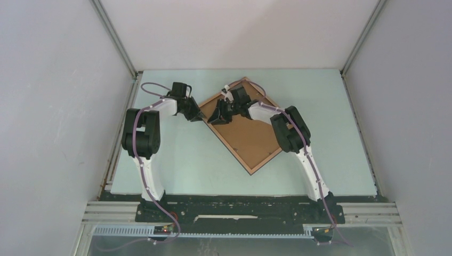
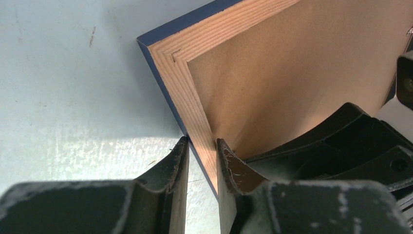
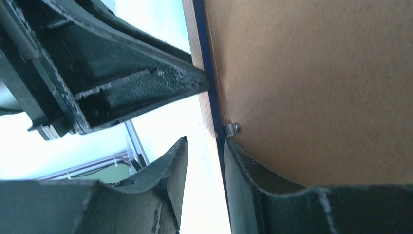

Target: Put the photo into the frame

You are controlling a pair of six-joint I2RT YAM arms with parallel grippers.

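Left gripper (image 2: 200,146) straddles the frame (image 2: 178,83) rim near its left corner, fingers pinched on it. Right gripper (image 3: 204,146) brackets the same rim just beside it, one finger at the backing board (image 2: 292,73), the other standing off, so not clamped. Frame lies diamondwise on the table (image 1: 176,160), wood face up, long sides running far-left to near-right. Photo not in sight.

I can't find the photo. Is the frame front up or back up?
Back up: the frame shows its wood rim and brown backing board.
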